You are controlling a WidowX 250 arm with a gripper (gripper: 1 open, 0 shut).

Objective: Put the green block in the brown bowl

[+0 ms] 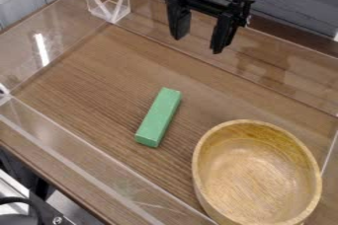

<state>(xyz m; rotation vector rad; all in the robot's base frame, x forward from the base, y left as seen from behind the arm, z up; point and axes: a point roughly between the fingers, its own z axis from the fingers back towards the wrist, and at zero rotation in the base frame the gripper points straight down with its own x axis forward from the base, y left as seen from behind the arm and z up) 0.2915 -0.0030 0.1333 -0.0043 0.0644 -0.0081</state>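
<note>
Camera view, 1 frame. Setup: 1 black robot arm over a wooden tabletop, reaching in from the top edge of the frame.

Claw (201, 29): open, its 2 black fingers spread apart, pointing down the frame. Nothing was seen between them. It hung over the far part of the tabletop (99, 81), well apart from both the block and the bowl.

Green rectangular block (158, 117): lay on the tabletop near the middle of the frame, slightly left of centre. Its long axis ran at a slant, the top end leaning toward the right of the frame. Colour uniform, matte. It was outside the bowl, near it, with bare wood between the 2.

Brown wooden bowl (256, 175): sat at the lower right, round, thick-rimmed, light tan inside. Opening faced up; no contents observed in the visible interior.

Other items: 1 clear, angular object (109, 6) stood at the upper left, left of the claw; exact type could not be determined. At the lower left corner, dark cable-like material (24, 205) was partly cut off by the frame edge.
</note>
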